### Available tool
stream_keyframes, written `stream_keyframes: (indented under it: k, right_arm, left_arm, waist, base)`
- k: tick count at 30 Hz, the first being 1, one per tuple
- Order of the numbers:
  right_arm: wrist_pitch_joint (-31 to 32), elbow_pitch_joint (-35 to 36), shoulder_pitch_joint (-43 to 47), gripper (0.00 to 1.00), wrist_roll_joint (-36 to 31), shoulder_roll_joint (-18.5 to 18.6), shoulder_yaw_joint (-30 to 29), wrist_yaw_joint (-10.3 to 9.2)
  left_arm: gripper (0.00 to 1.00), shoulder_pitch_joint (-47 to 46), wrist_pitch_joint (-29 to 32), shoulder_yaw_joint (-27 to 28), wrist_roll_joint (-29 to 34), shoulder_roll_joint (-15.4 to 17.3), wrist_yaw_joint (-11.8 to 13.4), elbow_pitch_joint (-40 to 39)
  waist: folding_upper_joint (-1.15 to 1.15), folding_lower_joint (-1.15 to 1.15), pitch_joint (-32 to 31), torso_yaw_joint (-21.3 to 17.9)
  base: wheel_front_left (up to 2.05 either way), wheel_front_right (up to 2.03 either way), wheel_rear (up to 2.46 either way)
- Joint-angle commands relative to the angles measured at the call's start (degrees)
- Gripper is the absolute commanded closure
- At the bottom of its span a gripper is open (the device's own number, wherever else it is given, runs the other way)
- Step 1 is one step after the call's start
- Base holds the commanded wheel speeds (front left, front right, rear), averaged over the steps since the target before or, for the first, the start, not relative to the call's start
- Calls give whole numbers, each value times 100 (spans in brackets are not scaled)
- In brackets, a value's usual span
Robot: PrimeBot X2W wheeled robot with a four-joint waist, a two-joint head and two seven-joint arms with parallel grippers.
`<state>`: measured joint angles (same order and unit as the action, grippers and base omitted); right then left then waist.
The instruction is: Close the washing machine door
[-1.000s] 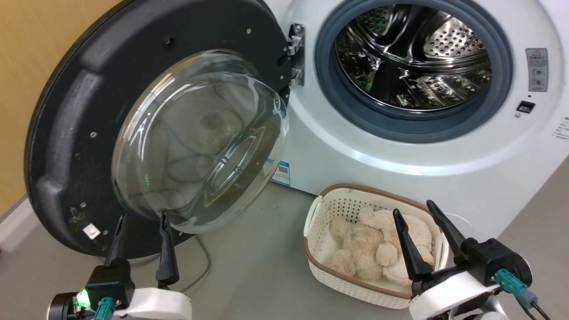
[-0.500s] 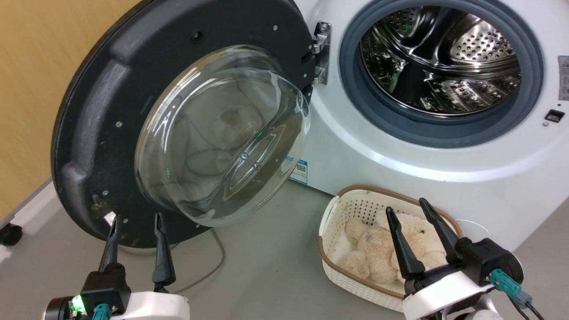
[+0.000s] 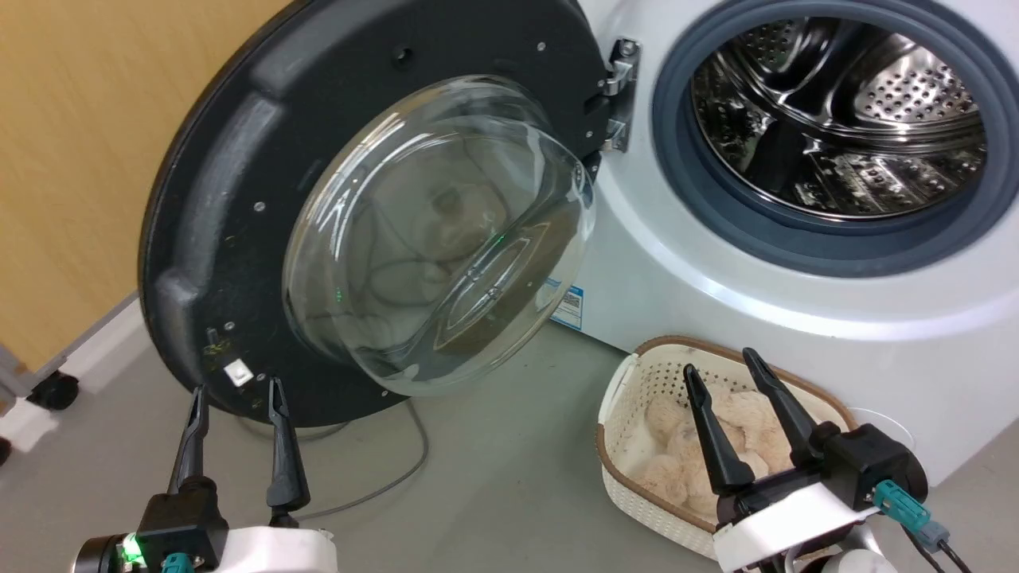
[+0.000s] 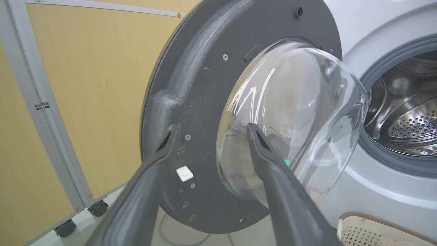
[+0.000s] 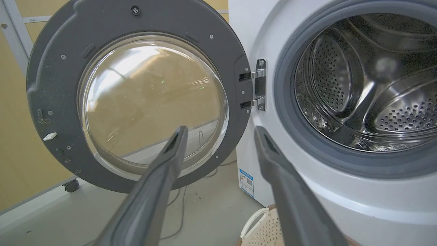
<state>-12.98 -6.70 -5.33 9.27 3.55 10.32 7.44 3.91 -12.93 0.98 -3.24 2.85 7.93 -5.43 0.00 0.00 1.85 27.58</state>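
Floor (image 3: 493,493): smooth grey, matte. Washing machine (image 3: 716,302) stands on it, white body. White perforated basket (image 3: 645,497) with a brown rim sits on the floor just in front of the washing machine, close to its lower front. Thin grey cable (image 3: 424,458) curls over the floor left of the basket. Black castor (image 3: 54,391) rests on the floor, well left of the washing machine, by the wood-coloured wall.

The washing machine door (image 3: 215,239) loses its upper edge to the top of the head view, and the washing machine (image 3: 716,302) runs off at the top and right. The print on the blue label (image 3: 570,309) is too small to read. The right gripper (image 3: 718,360) hides the near right of the basket (image 3: 637,493) and part of the pale plush (image 3: 665,418) inside. The grey cable (image 3: 419,461) vanishes behind the door
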Motion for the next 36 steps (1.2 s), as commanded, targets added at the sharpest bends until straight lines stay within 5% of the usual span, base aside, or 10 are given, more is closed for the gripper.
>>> stream_keyframes:
  k: [1, 23, 24, 25, 36]
  right_arm:
    - [-55, -23, -102, 0, 81, 28, 33, 4]
    - [-202, -56, -80, 0, 168, 49, 126, 5]
    - [-202, -54, -71, 0, 165, 48, 125, 5]
    - [-202, -52, -63, 0, 163, 48, 124, 5]
    - [-202, 131, 104, 0, 28, 45, -94, 5]
  left_arm:
    - [0, 89, -60, 22, -28, 3, 29, -38]
    - [0, 133, -207, 62, -107, 3, 16, -19]
    - [77, 133, -207, 58, -133, 3, -11, 0]
    - [100, 132, -207, 54, -161, 3, -46, 8]
    - [100, -712, -207, 694, -546, 556, -581, 300]
  waist:
    - [0, 0, 0, 40]
    - [0, 0, -52, 307]
    - [0, 0, -51, 308]
    - [0, 0, -51, 309]
    - [0, 0, 168, 339]
  base:
    - [0, 0, 0]
    - [0, 0, 0]
    - [0, 0, 0]
    - [0, 0, 0]
    - [0, 0, 0]
